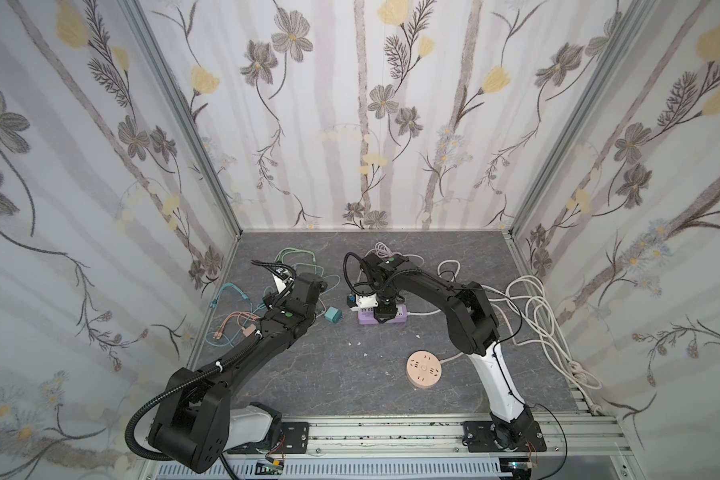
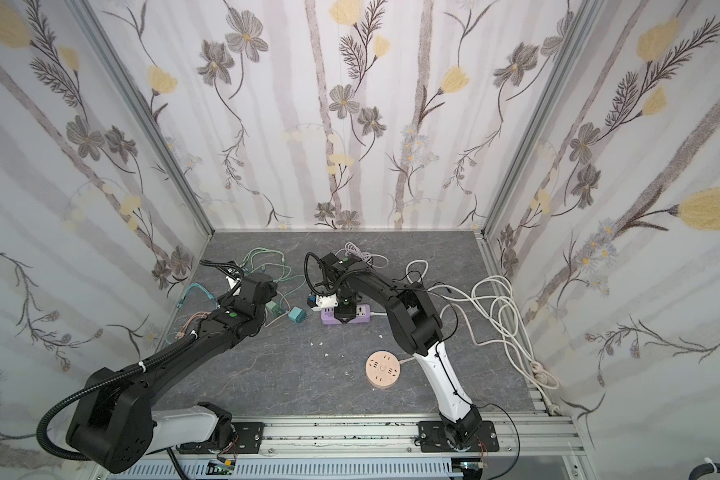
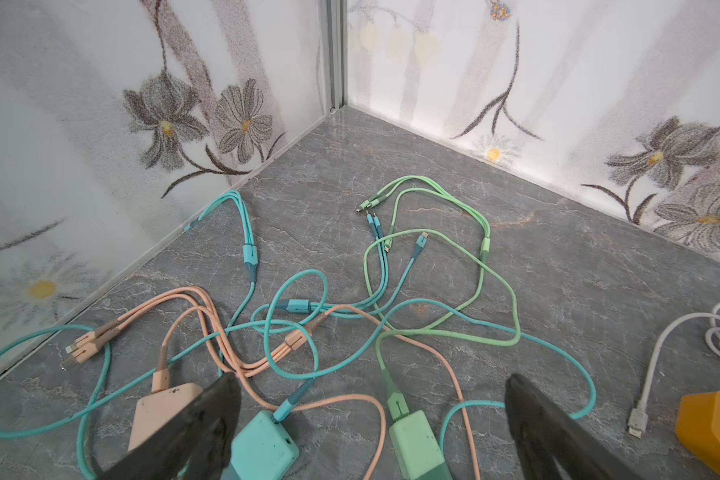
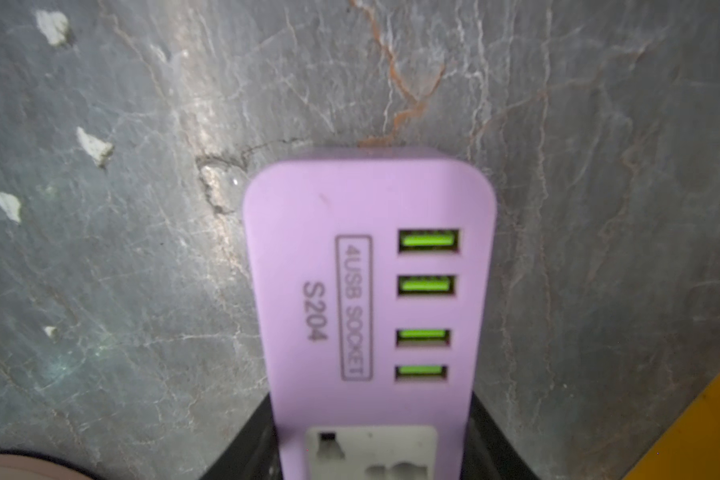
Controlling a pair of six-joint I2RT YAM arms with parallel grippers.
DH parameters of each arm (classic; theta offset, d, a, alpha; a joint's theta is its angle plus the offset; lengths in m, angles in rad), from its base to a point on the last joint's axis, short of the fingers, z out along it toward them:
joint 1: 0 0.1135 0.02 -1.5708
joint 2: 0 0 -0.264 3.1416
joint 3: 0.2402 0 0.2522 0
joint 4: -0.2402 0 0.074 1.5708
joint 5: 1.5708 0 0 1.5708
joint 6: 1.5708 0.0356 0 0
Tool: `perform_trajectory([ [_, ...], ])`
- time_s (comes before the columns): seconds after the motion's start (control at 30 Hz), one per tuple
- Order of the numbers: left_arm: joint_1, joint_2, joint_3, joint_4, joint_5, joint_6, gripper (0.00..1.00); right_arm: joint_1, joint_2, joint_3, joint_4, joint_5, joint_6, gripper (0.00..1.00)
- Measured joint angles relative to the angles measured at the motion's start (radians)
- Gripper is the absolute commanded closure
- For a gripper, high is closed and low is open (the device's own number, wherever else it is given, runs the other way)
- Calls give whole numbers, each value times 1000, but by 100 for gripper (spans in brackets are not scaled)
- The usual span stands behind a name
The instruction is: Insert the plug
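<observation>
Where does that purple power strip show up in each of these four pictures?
In a top view: purple power strip just below centre.
In a top view: same spot.
Left wrist: not in it.
Right wrist: centre, running off the bottom.
Shared landmark: grey table.

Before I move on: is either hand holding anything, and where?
Right hand grips the purple power strip across its sides; left hand holds nothing.

Finding: a robotics lab test cell, not a lived-in room. Evidence: floral-print wall panels (image 1: 329,104) are held in bare aluminium frame posts (image 1: 188,120). The stone-pattern tabletop (image 1: 329,374) ends at a slotted aluminium rail (image 1: 391,432), where black mounting plates (image 1: 481,434) anchor the arms, with exposed wiring beside them.
</observation>
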Motion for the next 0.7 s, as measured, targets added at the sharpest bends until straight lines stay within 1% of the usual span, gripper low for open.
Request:
perform_trajectory([
  [0.17,5,-5,0,-8,10,-1,0,-9,19,27,-6,0,1,42],
  [0.3,7,-5,0,-23,21,-1,0,-11,19,29,-18,-5,1,30],
  [0.5,10,-5,0,-24,36,-1,0,-11,-18,29,-33,-22,-5,18],
  [0.53,10,-5,0,-25,37,-1,0,-11,-29,28,-33,-26,-6,4],
  [0.57,11,-4,1,-26,40,0,0,-11,-38,26,-33,-30,-6,1],
  [0.7,13,4,8,-33,45,1,0,-10,-108,-24,-19,-52,-5,1],
])
